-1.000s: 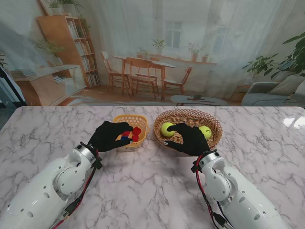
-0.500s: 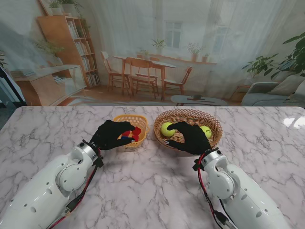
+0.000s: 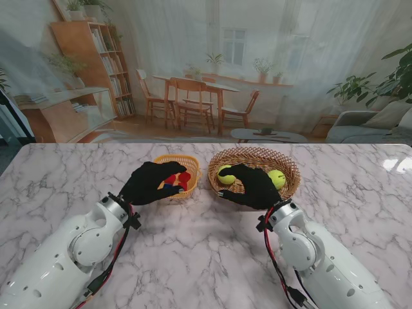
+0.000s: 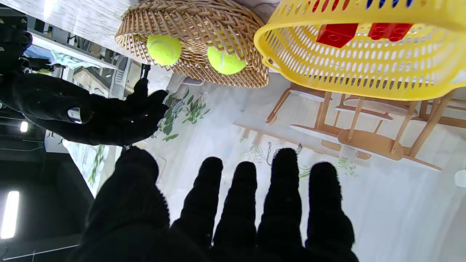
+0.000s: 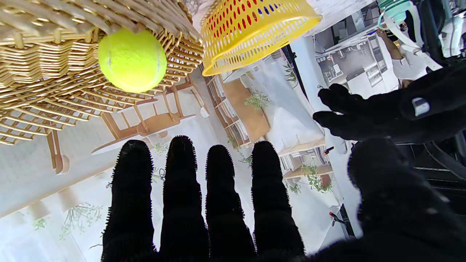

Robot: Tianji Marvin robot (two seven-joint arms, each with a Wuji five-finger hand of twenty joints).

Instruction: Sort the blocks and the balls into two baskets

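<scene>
Both hands empty over their baskets

My left hand [image 3: 149, 183], fingers spread and holding nothing, hangs over the yellow basket [image 3: 191, 161] with the red blocks [image 3: 183, 178]; my right hand [image 3: 250, 185], just as open, is over the wicker basket [image 3: 257, 154] with two balls [image 4: 164, 49]. I'd lift both straight up, clear of the rims. No loose pieces visible on the table [image 3: 206, 251].
</scene>
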